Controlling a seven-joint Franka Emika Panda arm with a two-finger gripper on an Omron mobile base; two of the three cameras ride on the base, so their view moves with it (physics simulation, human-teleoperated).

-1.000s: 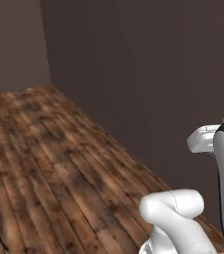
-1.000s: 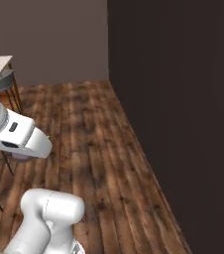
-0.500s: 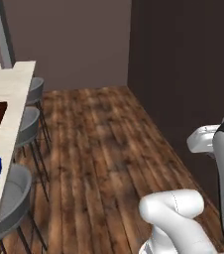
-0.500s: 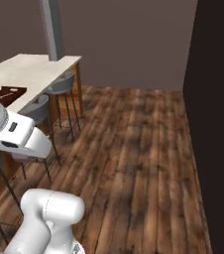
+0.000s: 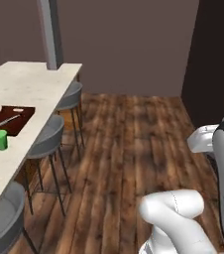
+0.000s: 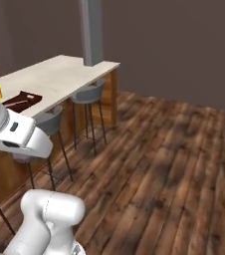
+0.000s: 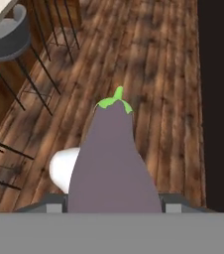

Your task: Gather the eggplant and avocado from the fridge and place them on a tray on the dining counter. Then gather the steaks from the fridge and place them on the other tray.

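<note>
One knife point(image 5: 6, 120) on brown tray point(image 5: 22, 124).

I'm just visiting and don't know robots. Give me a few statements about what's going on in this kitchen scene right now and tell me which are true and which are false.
1. The hand holds an eggplant. True.
2. The eggplant's green stem end points away from the hand, toward the wooden floor. True.
3. The brown tray on the dining counter is piled with steaks. False: it carries only a thin light utensil; no meat lies on it.
4. A green cup stands on the counter beside the brown tray. True.
5. The stools along the counter are bright red. False: their seats are grey.
6. The eggplant already lies on the brown tray. False: it is in the hand, above the floor.
</note>
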